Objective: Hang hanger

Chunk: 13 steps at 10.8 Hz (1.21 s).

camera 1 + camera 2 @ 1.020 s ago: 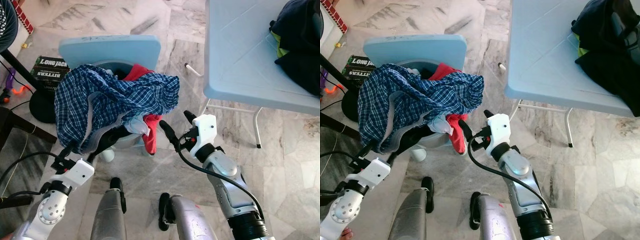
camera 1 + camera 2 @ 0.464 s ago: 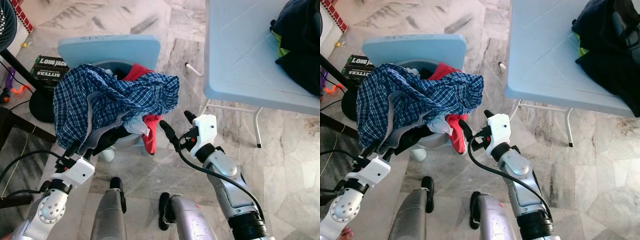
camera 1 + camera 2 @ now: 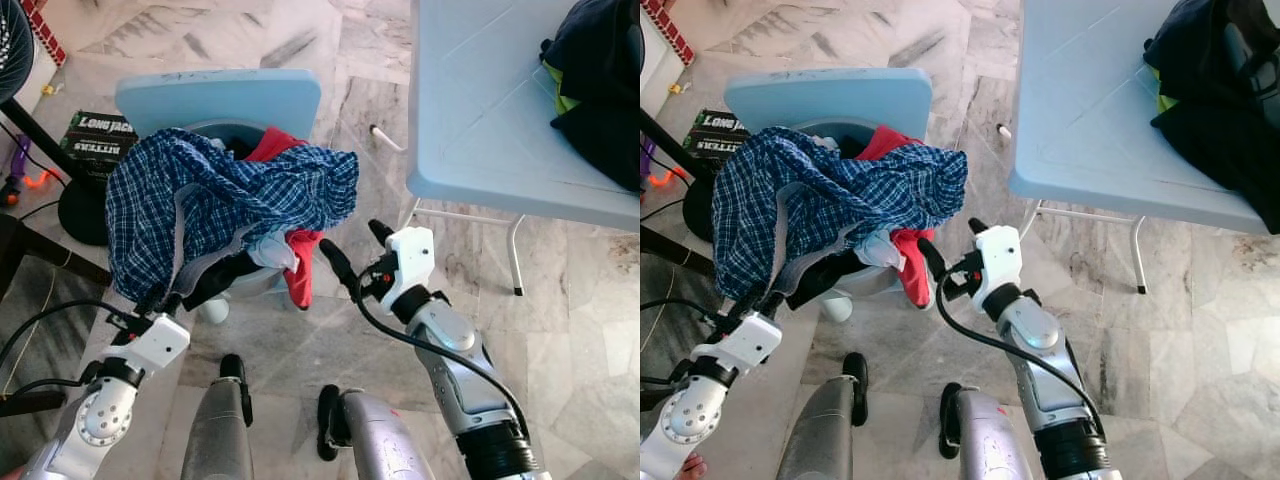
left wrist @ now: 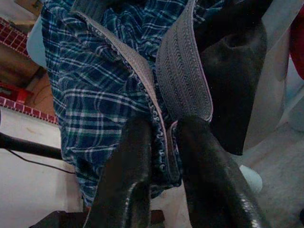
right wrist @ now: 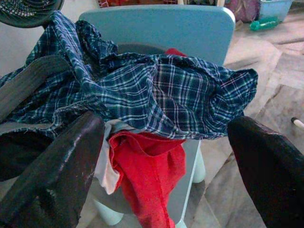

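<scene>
A pale blue plastic folding table (image 3: 480, 110) stands well off to the right gripper's far side, dark bundled clothing (image 3: 600, 90) piled on it, as a Unitree G1 bends over a small light-blue plastic chair (image 3: 220, 98) heaped with laundry. Ahead of both grippers sprawls a pair of blue-and-white plaid cotton shorts (image 3: 230, 195), a red garment (image 3: 908, 258) hanging beneath it, just beyond the right gripper's fingertips. The left gripper (image 4: 161, 142) has its two black fingers pinched narrow on the shorts' grey ribbed band (image 4: 183, 71) at the near lower edge of the pile. The right gripper (image 3: 352, 252) hovers spread wide, holding nothing, close beside the red cloth. No hanger can be made out in these views, so the task's own object is either buried under the clothes or somewhere unseen. The step in hand looks like lifting the shorts clear; done well, the left gripper would draw the band slowly, watching that the pinch does not slip, while the open right gripper takes a second hold on the fabric.
</scene>
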Tool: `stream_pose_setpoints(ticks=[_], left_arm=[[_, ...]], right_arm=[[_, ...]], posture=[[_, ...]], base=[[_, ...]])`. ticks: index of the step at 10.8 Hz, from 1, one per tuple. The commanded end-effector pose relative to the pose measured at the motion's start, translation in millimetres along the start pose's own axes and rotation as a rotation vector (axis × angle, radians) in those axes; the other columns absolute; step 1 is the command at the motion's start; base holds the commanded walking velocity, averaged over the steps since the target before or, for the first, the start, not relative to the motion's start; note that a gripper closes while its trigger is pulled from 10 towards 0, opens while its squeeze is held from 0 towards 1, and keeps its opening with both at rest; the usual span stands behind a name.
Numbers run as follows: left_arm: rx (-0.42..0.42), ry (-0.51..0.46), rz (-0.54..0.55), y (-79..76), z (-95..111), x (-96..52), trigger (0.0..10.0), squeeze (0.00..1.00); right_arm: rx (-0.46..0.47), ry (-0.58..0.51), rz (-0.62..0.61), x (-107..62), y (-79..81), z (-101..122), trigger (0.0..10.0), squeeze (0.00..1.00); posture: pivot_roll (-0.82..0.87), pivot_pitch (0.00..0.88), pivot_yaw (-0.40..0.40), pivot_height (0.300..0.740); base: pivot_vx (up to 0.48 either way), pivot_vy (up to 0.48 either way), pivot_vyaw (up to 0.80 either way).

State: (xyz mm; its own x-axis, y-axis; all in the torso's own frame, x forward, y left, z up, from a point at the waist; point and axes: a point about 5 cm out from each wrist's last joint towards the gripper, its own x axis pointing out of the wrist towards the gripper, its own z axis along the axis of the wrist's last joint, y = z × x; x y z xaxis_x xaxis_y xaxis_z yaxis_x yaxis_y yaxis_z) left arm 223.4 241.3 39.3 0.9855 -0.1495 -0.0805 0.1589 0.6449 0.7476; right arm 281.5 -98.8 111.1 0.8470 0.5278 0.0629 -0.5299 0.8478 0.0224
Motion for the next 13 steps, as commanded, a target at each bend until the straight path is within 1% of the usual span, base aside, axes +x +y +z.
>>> stream_pose_setpoints(ticks=[1, 3, 4, 5, 6, 7, 8, 10, 11, 12, 13], left_arm=[[-0.009, 0.026, -0.032, -8.8, -3.7, -7.0, 0.0, 0.0], [-0.054, 0.035, -0.008, -6.9, -3.1, -4.5, 0.0, 0.0], [-0.124, 0.034, 0.043, 1.6, 0.9, 1.8, 0.0, 0.0], [-0.214, 0.03, 0.121, 13.4, 9.1, 12.6, 0.0, 0.0], [-0.295, -0.001, 0.178, 21.8, 21.4, 23.1, 0.0, 0.0], [-0.418, -0.08, 0.232, 32.4, 44.2, 36.7, 0.0, 0.0], [-0.566, -0.149, 0.213, 36.1, 72.1, 51.5, 0.0, 0.0], [-0.803, -0.146, 0.183, 29.9, 94.9, 62.4, 0.0, 0.0], [-0.86, -0.136, 0.143, 23.4, 104.8, 64.6, 0.0, 0.0], [-0.882, -0.118, 0.108, 15.5, 107.7, 62.9, 0.0, 0.0], [-0.877, -0.069, 0.087, 8.4, 104.1, 61.2, 1.7, 0.0]], right_arm=[[-0.003, 0.016, -0.01, -3.6, -1.8, -3.6, 10.0, 0.0], [-0.005, 0.018, -0.013, -3.9, -2.4, -3.8, 10.0, 0.0], [-0.006, 0.018, -0.015, -4.1, -2.3, -3.9, 10.0, 0.0], [-0.006, 0.018, -0.018, -4.2, -3.0, -4.0, 10.0, 0.0], [-0.006, 0.019, -0.02, -4.0, -3.5, -4.6, 10.0, 0.0], [-0.005, 0.017, -0.021, -3.1, -3.0, -5.1, 10.0, 0.0], [-0.005, 0.01, -0.026, 0.9, -2.9, -4.3, 10.0, 0.0], [-0.009, 0.004, -0.039, 3.0, -5.0, -3.7, 10.0, 0.0], [-0.012, 0.003, -0.049, 3.0, -6.0, -4.5, 10.0, 0.0], [-0.014, 0.002, -0.055, 2.2, -6.2, -5.2, 10.0, 0.0], [-0.016, 0.002, -0.061, 2.2, -6.6, -5.9, 10.0, 0.0]], posture=[[0.01, 0.348, -0.104, 0.74], [0.01, 0.345, -0.105, 0.74], [0.01, 0.342, -0.107, 0.74], [0.01, 0.338, -0.109, 0.74], [0.02, 0.333, -0.111, 0.74], [0.02, 0.33, -0.112, 0.74], [0.03, 0.318, -0.112, 0.74], [0.03, 0.308, -0.107, 0.74], [0.03, 0.301, -0.105, 0.74], [0.03, 0.297, -0.105, 0.74], [0.03, 0.295, -0.106, 0.74]], base=[[0.0, 0.0, 0.0], [0.0, 0.0, 0.0], [0.0, 0.0, 0.0], [0.0, 0.0, 0.0], [0.0, 0.0, 0.0], [0.0, 0.0, 0.0], [0.0, 0.0, 0.0], [0.0, 0.0, 0.0], [0.0, 0.0, 0.0], [0.0, 0.0, 0.0], [0.0, 0.0, 0.0]])
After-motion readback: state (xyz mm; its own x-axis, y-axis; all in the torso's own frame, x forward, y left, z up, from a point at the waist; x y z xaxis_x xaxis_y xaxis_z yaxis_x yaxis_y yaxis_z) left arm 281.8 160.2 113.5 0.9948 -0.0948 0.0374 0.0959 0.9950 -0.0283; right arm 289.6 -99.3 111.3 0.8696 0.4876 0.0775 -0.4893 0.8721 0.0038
